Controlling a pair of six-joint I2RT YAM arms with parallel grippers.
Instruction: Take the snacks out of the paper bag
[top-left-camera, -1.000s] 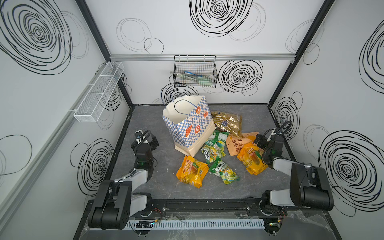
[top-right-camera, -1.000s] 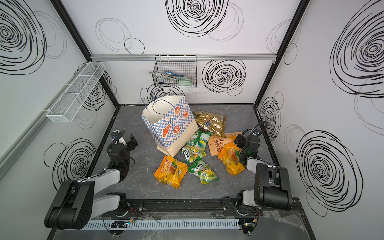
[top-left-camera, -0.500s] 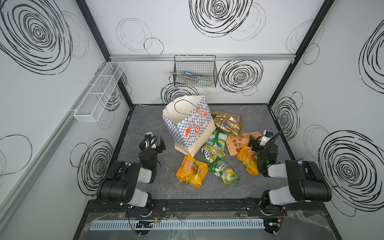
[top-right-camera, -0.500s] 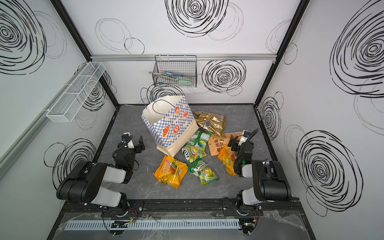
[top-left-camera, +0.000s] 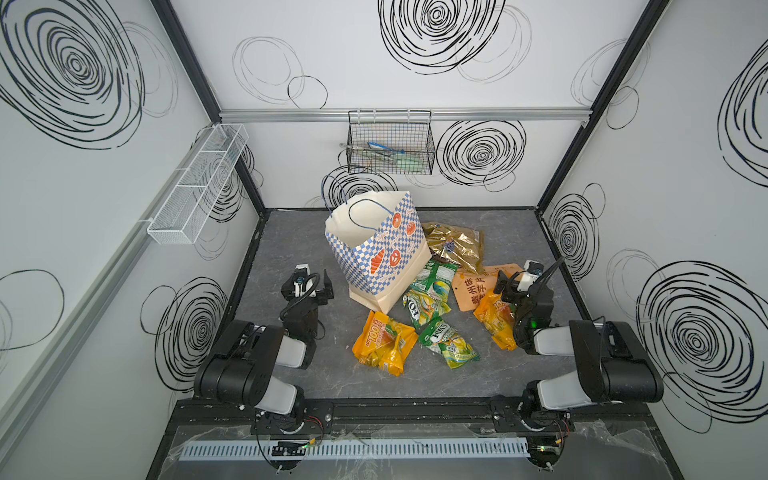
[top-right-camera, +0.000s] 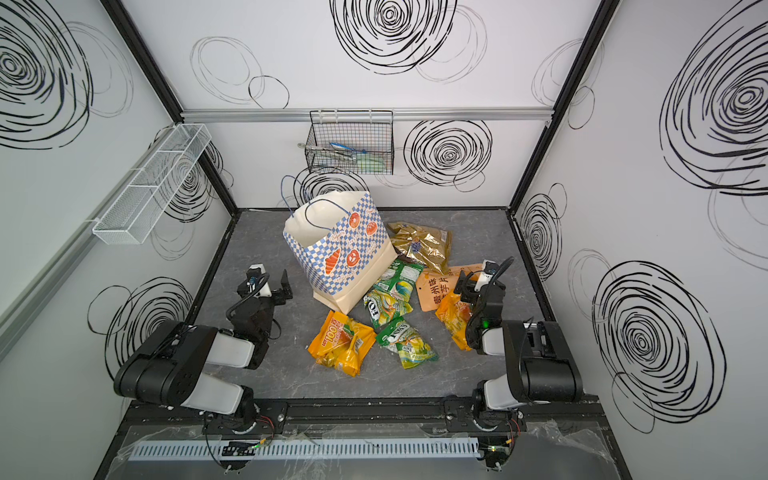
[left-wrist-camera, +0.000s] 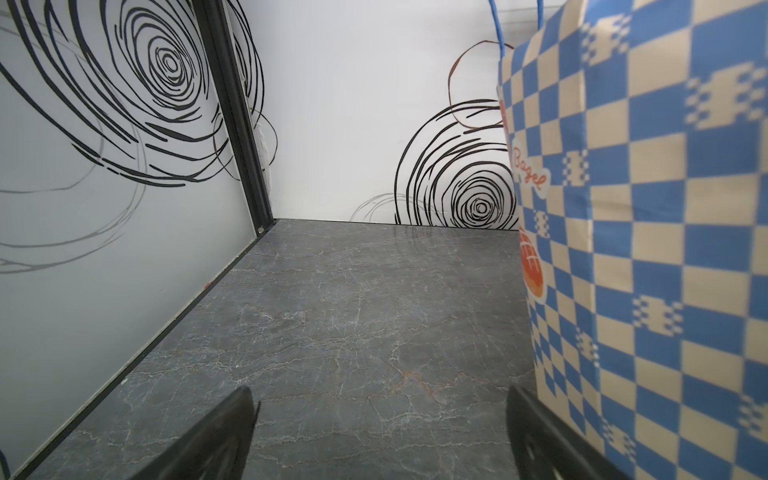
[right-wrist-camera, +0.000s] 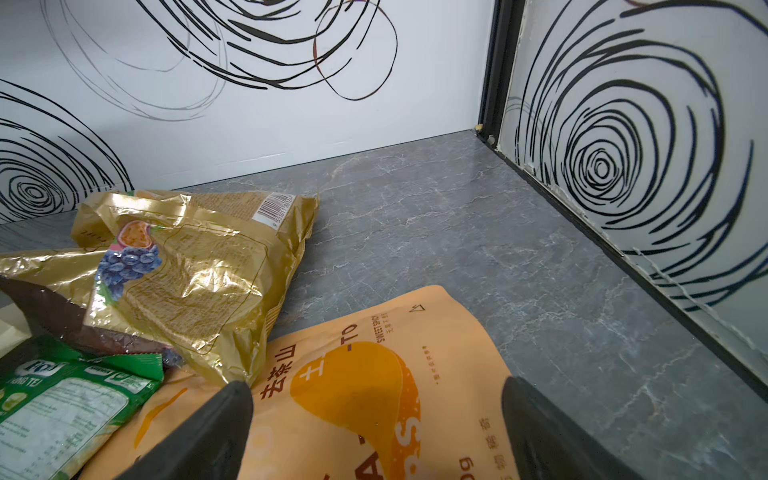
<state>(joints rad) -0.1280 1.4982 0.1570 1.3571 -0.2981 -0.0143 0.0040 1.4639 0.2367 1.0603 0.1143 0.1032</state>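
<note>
The cream paper bag (top-left-camera: 376, 245) (top-right-camera: 338, 249) with a blue checkered band stands upright mid-table, mouth open. Snacks lie on the table to its right: a gold foil pack (top-left-camera: 455, 245) (right-wrist-camera: 187, 270), an orange-tan pouch (top-left-camera: 473, 291) (right-wrist-camera: 374, 374), green packs (top-left-camera: 432, 282) (top-left-camera: 446, 343) and yellow-orange "100" packs (top-left-camera: 384, 343) (top-left-camera: 494, 322). My left gripper (top-left-camera: 309, 282) (left-wrist-camera: 380, 395) is open and empty, low over bare table just left of the bag (left-wrist-camera: 644, 208). My right gripper (top-left-camera: 515, 286) (right-wrist-camera: 376, 386) is open above the orange-tan pouch, holding nothing.
A black wire basket (top-left-camera: 390, 143) hangs on the back wall and a white mesh tray (top-left-camera: 195, 187) on the left wall. Side walls stand close to both arms. The dark frame rail (top-left-camera: 415, 407) runs along the front edge.
Both arms still reach out over the table. The left gripper has shifted right toward the bag, the right gripper left over the snacks. Bag and snacks have not moved.
</note>
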